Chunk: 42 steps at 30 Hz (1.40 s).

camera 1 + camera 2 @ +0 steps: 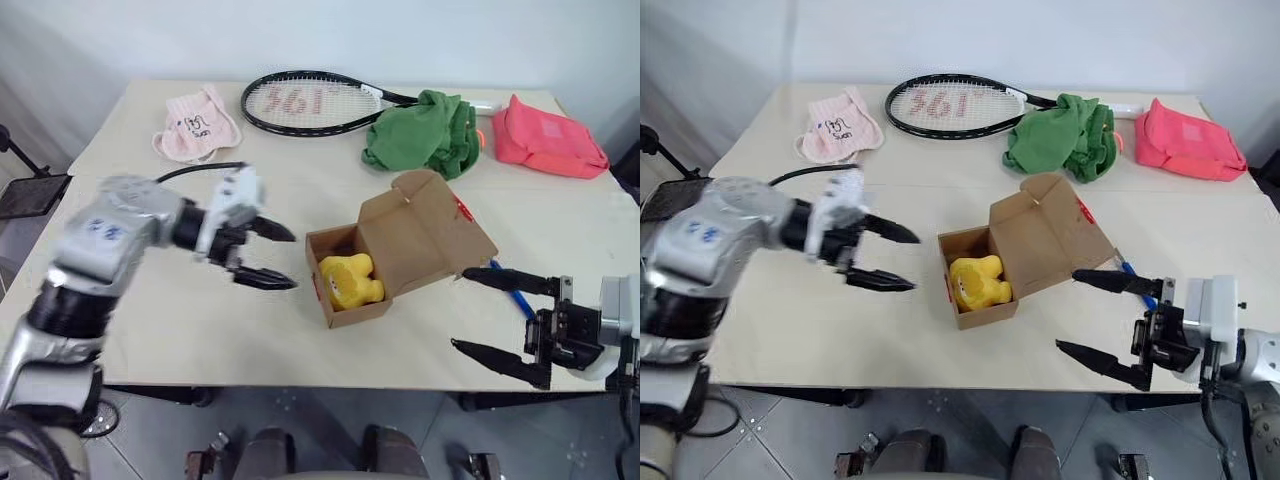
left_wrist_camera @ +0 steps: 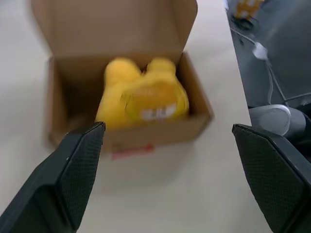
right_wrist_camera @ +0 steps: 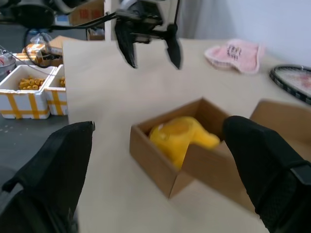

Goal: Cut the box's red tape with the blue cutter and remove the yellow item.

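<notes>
The brown cardboard box (image 1: 420, 235) lies open at the table's middle, its lid flap thrown back. The yellow item (image 1: 350, 282) sits inside it, fluffy and bright, and the left wrist view has it too (image 2: 143, 94). Cut red tape (image 1: 463, 208) clings to the flap's edge, and another scrap (image 2: 132, 151) is on the box's left wall. My left gripper (image 1: 288, 258) hovers open just left of the box, pointing at it and holding nothing. My right gripper (image 1: 462, 308) is open and empty near the front edge, right of the box. The blue cutter (image 1: 517, 298) lies on the table behind its upper finger.
Along the far edge lie a pink cloth (image 1: 195, 125), a black tennis racket (image 1: 310, 100), a green cloth (image 1: 425, 130) and a coral-pink pouch (image 1: 545, 138). Bare tabletop (image 1: 200, 330) surrounds the box. White crates (image 3: 29, 90) stand on the floor beyond the table's left side.
</notes>
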{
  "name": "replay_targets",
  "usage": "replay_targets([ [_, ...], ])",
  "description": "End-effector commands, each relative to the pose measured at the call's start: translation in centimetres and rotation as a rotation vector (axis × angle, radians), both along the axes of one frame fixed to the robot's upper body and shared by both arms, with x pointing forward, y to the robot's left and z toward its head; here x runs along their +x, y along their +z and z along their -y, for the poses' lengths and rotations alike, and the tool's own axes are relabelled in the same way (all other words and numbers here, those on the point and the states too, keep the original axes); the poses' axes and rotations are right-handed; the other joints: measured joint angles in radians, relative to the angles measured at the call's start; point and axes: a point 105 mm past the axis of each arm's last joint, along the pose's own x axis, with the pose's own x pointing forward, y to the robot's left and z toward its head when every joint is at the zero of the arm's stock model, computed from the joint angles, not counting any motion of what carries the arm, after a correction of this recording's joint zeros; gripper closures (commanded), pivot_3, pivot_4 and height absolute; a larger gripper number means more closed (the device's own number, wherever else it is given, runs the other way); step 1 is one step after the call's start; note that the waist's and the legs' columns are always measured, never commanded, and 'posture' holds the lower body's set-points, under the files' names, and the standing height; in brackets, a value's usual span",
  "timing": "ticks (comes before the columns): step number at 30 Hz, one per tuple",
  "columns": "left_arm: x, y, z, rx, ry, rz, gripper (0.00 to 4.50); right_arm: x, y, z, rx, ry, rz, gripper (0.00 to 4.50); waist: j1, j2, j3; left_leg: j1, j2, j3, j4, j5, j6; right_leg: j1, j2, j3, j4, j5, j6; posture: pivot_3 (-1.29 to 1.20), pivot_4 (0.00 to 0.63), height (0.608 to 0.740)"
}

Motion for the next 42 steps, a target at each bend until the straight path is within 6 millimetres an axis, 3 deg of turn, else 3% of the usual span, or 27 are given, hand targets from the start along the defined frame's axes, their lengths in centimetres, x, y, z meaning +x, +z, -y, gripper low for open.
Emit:
replay_targets([
  [1, 0.6, -0.5, 1.7, 0.055, -0.006, 0.015, 0.05, -0.6, 1.6, -0.3, -0.014, 0.001, 0.062, 0.00, -0.001, 0.000, 0.000, 0.000, 0.000, 0.000, 0.000, 0.000, 0.000, 0.000, 0.000, 0.000, 0.000, 0.000, 0.000, 0.00, 0.150, 0.740],
  [5, 1.8, -1.5, 4.2, 0.072, 0.006, 0.012, 0.05, -0.8, 2.4, -0.9, -0.013, -0.012, 0.074, 0.00, 0.006, 0.000, 0.000, 0.000, 0.000, 0.000, 0.001, 0.000, 0.000, 0.000, 0.000, 0.001, -0.001, 0.000, 0.000, 0.00, 0.150, 0.740],
  [10, 3.9, -3.9, 4.4, 0.225, 0.091, 0.059, 0.05, -1.1, 2.6, -1.6, 0.000, -0.027, 0.072, 0.00, 0.009, -0.001, 0.000, -0.001, 0.000, 0.000, 0.001, 0.000, 0.000, 0.000, 0.000, 0.001, -0.002, 0.000, 0.000, 0.00, 0.150, 0.740],
  [15, 3.7, -5.1, 6.2, 0.246, 0.001, 0.091, 0.05, -1.4, 2.6, -2.3, 0.024, -0.055, 0.050, 0.00, 0.013, -0.001, 0.000, -0.001, 0.000, 0.000, 0.001, 0.000, 0.000, 0.001, 0.000, 0.001, -0.002, 0.000, 0.000, 0.00, 0.150, 0.740],
  [18, 3.7, -5.0, 6.8, 0.224, -0.021, 0.108, 0.90, -1.4, 2.1, -2.0, 0.022, -0.081, 0.033, 0.00, 0.015, 0.000, 0.000, -0.001, 0.000, 0.000, 0.001, 0.000, 0.000, 0.001, 0.000, 0.001, -0.002, 0.000, 0.000, 0.00, 0.150, 0.740],
  [25, 3.3, -3.2, 7.7, 0.125, -0.073, 0.128, 3.02, -1.5, 1.3, -1.2, 0.030, -0.134, 0.008, 0.00, 0.028, -0.001, 0.000, -0.001, 0.000, 0.001, 0.002, -0.001, 0.001, 0.001, 0.000, 0.001, -0.002, 0.000, 0.000, 0.00, 0.150, 0.740],
  [30, 1.6, -1.2, 8.7, -0.045, -0.148, 0.022, 4.39, -1.4, 0.9, -0.6, 0.049, -0.159, -0.005, 0.00, 0.031, -0.001, 0.000, -0.001, 0.000, 0.000, 0.002, -0.001, 0.001, 0.000, 0.000, 0.001, -0.002, 0.000, 0.000, 0.00, 0.150, 0.740],
  [36, 2.1, 2.0, 8.1, -0.320, -0.207, 0.076, 4.46, -0.9, 0.6, 0.0, 0.074, -0.194, 0.014, 0.00, 0.028, -0.001, 0.000, -0.001, 0.000, 0.001, 0.003, -0.001, 0.001, 0.000, 0.000, 0.001, -0.002, 0.000, 0.000, 0.00, 0.150, 0.740],
  [42, 3.4, 5.1, 5.3, -0.600, -0.150, 0.120, 4.46, -0.4, 0.5, 0.0, 0.090, -0.194, 0.050, 0.00, 0.024, 0.000, 0.000, -0.001, 0.000, 0.001, 0.002, -0.001, 0.001, 0.000, 0.000, 0.001, -0.001, 0.000, 0.000, 0.00, 0.150, 0.740],
])
